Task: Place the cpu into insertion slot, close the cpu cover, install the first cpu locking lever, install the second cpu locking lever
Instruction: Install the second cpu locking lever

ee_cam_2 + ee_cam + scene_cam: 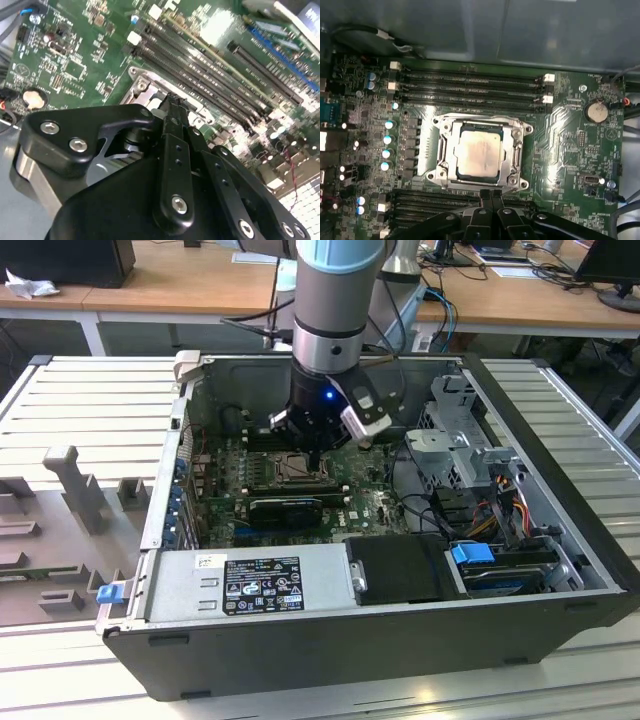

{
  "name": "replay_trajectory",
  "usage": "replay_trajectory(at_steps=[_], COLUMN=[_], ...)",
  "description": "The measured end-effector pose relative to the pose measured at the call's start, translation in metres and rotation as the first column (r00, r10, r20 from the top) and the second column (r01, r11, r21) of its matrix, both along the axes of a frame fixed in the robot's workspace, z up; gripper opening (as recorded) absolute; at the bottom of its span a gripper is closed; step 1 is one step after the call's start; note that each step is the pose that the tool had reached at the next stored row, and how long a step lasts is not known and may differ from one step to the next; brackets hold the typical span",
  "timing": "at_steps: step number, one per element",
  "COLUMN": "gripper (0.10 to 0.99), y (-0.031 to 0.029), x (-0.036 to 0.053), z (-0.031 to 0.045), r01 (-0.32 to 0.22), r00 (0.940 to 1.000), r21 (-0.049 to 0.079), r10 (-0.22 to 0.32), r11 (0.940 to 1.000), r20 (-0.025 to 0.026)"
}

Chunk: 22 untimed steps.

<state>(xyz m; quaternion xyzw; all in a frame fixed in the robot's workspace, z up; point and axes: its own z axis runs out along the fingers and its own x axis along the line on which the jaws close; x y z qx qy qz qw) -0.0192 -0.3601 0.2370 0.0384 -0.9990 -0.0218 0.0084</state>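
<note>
Over the motherboard | cpu (479,154) seated in insertion slot (515,157), cpu cover (451,131) down around it | pincer (491,196) narrow, empty, above cover's near edge

arm (335,300): grey, pale-blue band | fingers (175,150): black, silver screws

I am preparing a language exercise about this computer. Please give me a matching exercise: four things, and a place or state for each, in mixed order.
Things:
1. chip
2. metal cover
3. gripper
4. round battery

Places or states:
A. lying flat around the chip
B. on the green board, apart from the socket
C. sitting in the socket
D. at the edge of the cover, fingers together

Pairs: 1-C, 2-A, 3-D, 4-B
</note>
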Motion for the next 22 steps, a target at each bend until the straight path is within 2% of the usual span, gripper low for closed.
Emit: replay_trajectory(at_steps=[1,3,5,9,14,15,16,18,20,22], gripper=[0.106,0.106,0.106,0.106,0.106,0.106,0.106,0.106,0.106,0.106], y=[-0.0023,-0.0066,-0.0085,-0.0108,-0.0114,-0.0117,-0.0119,-0.0141,-0.0179,-0.0213], x=[-0.0007,-0.0071,-0.0134,-0.0248,-0.0277,-0.0297,-0.0308,-0.0327,-0.0337,-0.0347], z=[-0.0004,-0.0015,-0.0018,-0.0049,-0.016,-0.0169,-0.0172,-0.0176,-0.0179,-0.018], r01=[0.0,-0.001,-0.001,-0.002,-0.009,-0.013,-0.014,-0.016,-0.018,-0.019], r00=[1.0,1.0,1.0,1.0,1.0,0.9999,0.9999,0.9999,0.9998,0.9998], r21=[0.003,0.019,0.026,0.027,0.03,0.037,0.049,0.083,0.092,0.095], r10=[0.0,0.001,0.001,0.002,0.009,0.013,0.014,0.016,0.018,0.019], r11=[1.0,0.9998,0.9997,0.9996,0.9995,0.9992,0.9987,0.9964,0.9956,0.9952], r20=[-0.0001,0.0,-0.0001,0.0001,0.0,-0.0002,0.0001,0.0008,0.001,0.001])
